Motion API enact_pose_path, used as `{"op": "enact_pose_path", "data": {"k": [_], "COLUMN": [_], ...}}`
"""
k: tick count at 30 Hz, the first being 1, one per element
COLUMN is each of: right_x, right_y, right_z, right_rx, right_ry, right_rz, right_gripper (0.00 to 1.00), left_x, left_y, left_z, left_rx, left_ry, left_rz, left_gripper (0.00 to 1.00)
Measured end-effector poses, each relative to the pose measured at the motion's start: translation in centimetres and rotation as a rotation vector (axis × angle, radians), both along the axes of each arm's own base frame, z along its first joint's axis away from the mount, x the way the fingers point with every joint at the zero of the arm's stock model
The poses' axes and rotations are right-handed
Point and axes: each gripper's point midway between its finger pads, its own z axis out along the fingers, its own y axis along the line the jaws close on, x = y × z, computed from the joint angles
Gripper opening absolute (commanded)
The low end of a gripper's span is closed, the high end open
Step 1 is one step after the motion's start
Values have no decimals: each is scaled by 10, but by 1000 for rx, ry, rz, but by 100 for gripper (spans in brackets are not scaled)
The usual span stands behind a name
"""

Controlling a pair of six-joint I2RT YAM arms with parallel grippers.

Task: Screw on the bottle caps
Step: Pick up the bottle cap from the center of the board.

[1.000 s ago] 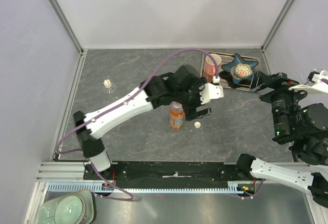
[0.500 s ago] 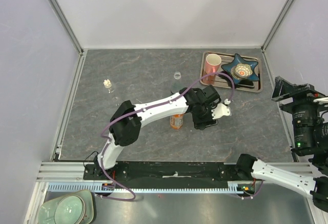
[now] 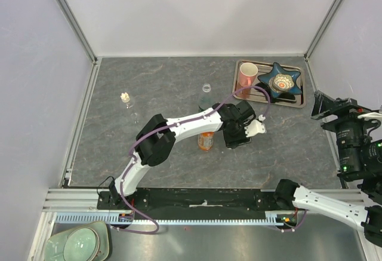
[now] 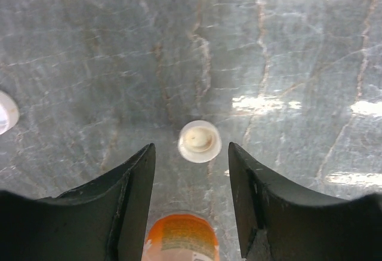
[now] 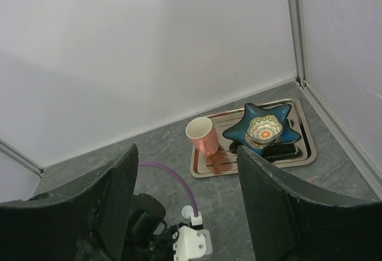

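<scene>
A small white bottle cap (image 4: 199, 141) lies flat on the grey table, just ahead of the gap between my left gripper's (image 4: 191, 149) black fingers. The jaws stand open and touch nothing. The orange bottle (image 4: 181, 238) shows low in the left wrist view, between the fingers and nearer the camera. From above, the left gripper (image 3: 240, 137) is down at the table, right of the orange bottle (image 3: 205, 142), and hides the cap. A clear bottle (image 3: 206, 94) stands behind it, and a tiny clear bottle (image 3: 125, 98) is far left. My right gripper (image 5: 186, 152) hangs open and empty, high at the right (image 3: 327, 103).
A metal tray (image 3: 298, 101) at the back right carries a pink mug (image 3: 246, 74) and a blue star-shaped dish (image 3: 280, 82). A white round thing (image 4: 6, 111) sits at the left edge of the left wrist view. The left arm's purple cable (image 5: 173, 174) loops over the table.
The left arm has come down beside the orange bottle, and its jaws have narrowed around the spot where the cap lies. The right arm has pulled back toward the right.
</scene>
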Motion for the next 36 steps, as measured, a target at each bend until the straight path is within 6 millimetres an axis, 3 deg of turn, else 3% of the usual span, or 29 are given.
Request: {"op": "enact_pose_path", "data": {"k": [10,30,36], "right_x": [9,12,12], "right_y": [19,26,26], "right_z": [-9,-14,-14], "right_rx": [-60,-80,-81], "right_ry": [29,39,39], "right_rz": [27,40,40], "right_gripper": [74,75,75], "left_x": [36,22,20], "left_y": [12,4,5], "left_z": [3,0,-14], "left_rx": [-27,-36,-11], "left_ry": [-16,8,23], "left_rz": [74,39,38], "left_gripper": [57,61,61]}}
